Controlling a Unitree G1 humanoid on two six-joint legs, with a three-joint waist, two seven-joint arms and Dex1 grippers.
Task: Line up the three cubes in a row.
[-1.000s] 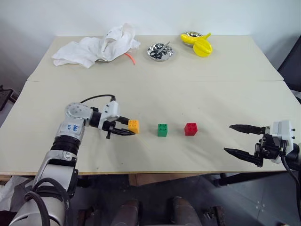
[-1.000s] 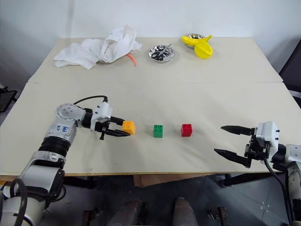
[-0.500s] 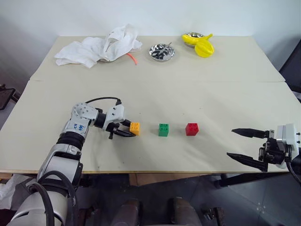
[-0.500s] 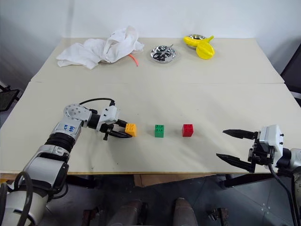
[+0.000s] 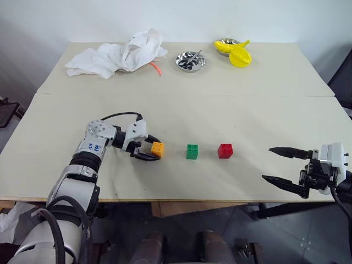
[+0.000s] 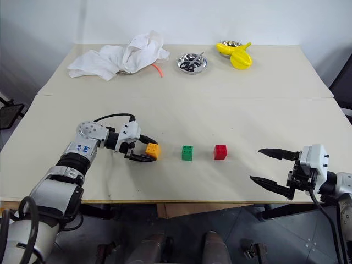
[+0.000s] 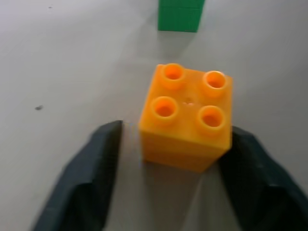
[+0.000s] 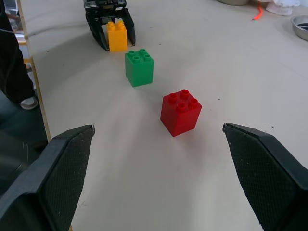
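Left gripper point(image 5: 149, 149) stands parted around the orange cube point(image 5: 157, 148), fingers clear of its sides; the cube sits on the table point(image 5: 220, 104) in line with the green cube point(image 5: 192, 151) and red cube point(image 5: 224, 150). Looks like the release step: next, back straight out without nudging it. Right gripper point(image 5: 283, 165) hangs wide and empty near the table's front edge.

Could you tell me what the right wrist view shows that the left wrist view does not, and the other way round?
Right wrist view alone: the red cube, the right gripper with its fingers wide apart, a metal dish's edge, and the three cubes standing in a row on the table.

Left wrist view alone: a close look at the orange cube's four studs, with a gap between the cube and one finger.

Both: the orange cube with the left gripper open around it, and the green cube next in line.
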